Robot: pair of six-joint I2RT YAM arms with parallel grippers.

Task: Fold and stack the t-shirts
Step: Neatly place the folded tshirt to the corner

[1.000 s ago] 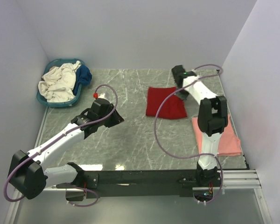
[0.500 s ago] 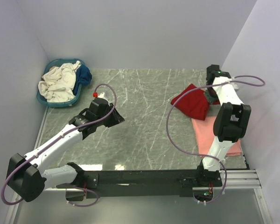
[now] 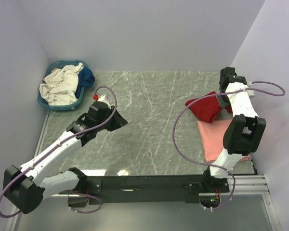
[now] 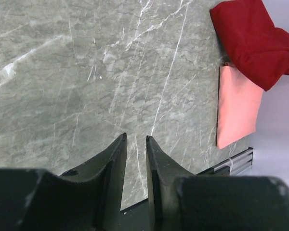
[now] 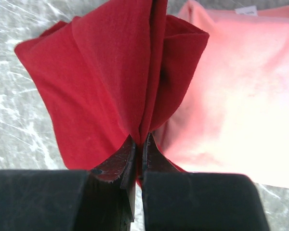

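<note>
The right jaws are pinching a gathered fold of the deep red t-shirt [image 5: 106, 82], closed tight on the cloth so that the fabric is fanning out from between the tips in bunched pleats. That shirt is hanging from the right jaws, lifted over the far right of the surface [image 3: 149, 130], with one edge overlapping the far end of the salmon pink t-shirt [image 5: 236, 91], which is lying folded flat near the right edge. The left jaws are hovering over bare marble well apart from both shirts, standing slightly parted with only a narrow gap and gripping nothing. At the far left corner, a cream-white t-shirt [image 3: 60, 85] and a dark blue t-shirt [image 3: 88, 77] are lying heaped in the teal basket [image 3: 67, 107], unfolded.
</note>
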